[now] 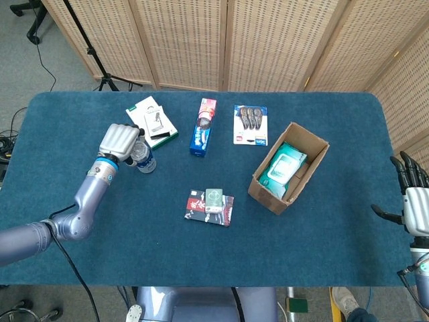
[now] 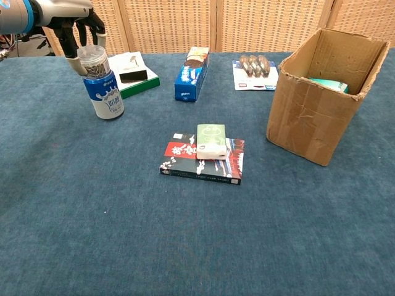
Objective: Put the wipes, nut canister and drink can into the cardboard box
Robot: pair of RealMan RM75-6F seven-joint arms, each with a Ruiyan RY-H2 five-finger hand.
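Silver-grey arms are showing blue wrist bands; the left hand (image 1: 120, 141) and right hand (image 1: 414, 201) are wearing pale backs and black fingers.

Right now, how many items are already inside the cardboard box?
1: the wipes pack lies in the cardboard box. The chest view shows only its edge, so something beneath it could be hidden.

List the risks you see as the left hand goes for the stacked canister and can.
The nut canister stands on the drink can, and the left hand closes around the canister's top only. Lifting or nudging it could tip the can or topple the stack.

The green box lies right behind the stack, so a knocked can may roll against it.

The wipes already fill much of the cardboard box, leaving little room for the other two items.
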